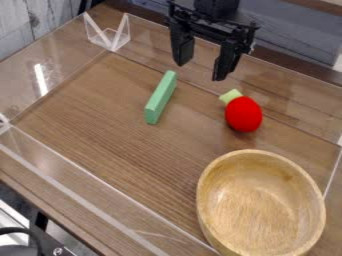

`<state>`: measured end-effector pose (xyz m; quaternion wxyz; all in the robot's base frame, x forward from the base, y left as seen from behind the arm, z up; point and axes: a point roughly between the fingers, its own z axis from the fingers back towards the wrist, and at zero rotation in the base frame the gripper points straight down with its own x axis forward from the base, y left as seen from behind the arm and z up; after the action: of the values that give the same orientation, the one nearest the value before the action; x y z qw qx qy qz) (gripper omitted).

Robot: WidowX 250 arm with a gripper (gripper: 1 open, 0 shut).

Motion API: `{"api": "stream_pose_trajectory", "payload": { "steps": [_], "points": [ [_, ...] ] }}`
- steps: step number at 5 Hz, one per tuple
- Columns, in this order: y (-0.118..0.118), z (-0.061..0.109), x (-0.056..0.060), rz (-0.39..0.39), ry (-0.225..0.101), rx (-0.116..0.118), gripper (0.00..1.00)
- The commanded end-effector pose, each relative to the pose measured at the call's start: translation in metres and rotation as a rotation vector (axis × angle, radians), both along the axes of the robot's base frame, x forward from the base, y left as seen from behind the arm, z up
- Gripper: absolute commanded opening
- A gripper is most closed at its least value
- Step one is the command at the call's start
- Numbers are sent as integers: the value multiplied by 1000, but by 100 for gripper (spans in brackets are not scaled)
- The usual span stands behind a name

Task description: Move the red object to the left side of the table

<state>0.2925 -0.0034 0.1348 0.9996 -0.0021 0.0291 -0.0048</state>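
The claw is seen spread wide with nothing between its jaws, pointed straight down above the far middle of the table. No contact with any item is observed. The red object is found on the right side of the tabletop, near the claw but apart from it, resting on the wood with its pale green top turned toward the far edge. A long green block lies to its left, well separated. A wooden bowl is placed at the near right. The spread is judged preparatory to a descent over the fruit.
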Motion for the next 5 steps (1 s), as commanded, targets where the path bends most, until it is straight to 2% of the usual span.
{"api": "stream_pose_trajectory", "payload": {
  "steps": [1,3,4,5],
  "points": [
    [-1,-14,-1,-13,22,-6,100],
    [-42,-38,20,303,-20,-61,100],
    [-59,-44,28,399,-39,-99,100],
    [-65,-50,36,558,-65,-128,100]
  ]
}}
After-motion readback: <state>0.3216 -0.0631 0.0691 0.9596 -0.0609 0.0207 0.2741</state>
